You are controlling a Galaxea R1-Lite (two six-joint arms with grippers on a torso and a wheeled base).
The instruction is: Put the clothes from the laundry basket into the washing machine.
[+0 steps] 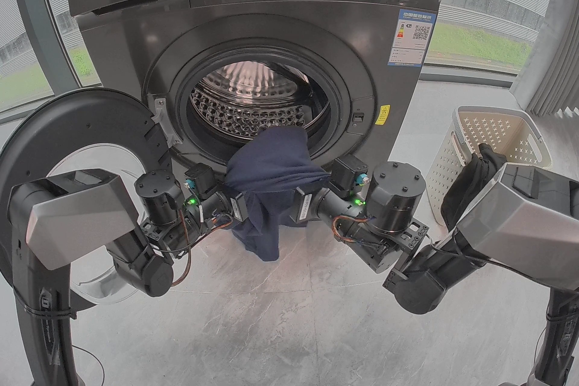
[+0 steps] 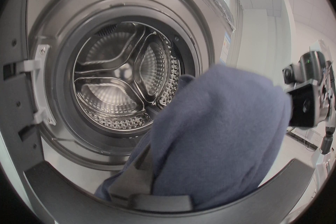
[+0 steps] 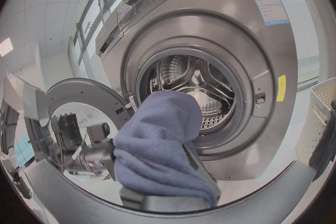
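1. Head view: a navy cloth (image 1: 270,173) drapes over the left gripper (image 1: 239,207) and right gripper (image 1: 303,205) at the washing machine's (image 1: 374,37) lower door lip; both clamp it.
2. Left wrist view: the cloth (image 2: 217,130) hides part of the drum (image 2: 115,74).
3. Right wrist view: the laundry basket (image 3: 322,112) is cut off at the edge.

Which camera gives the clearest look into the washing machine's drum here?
The left wrist view: the drum shows almost whole, with the blue garment covering just one edge. In the head view the garment hides the drum's lower part; in the right wrist view it blocks a larger share.
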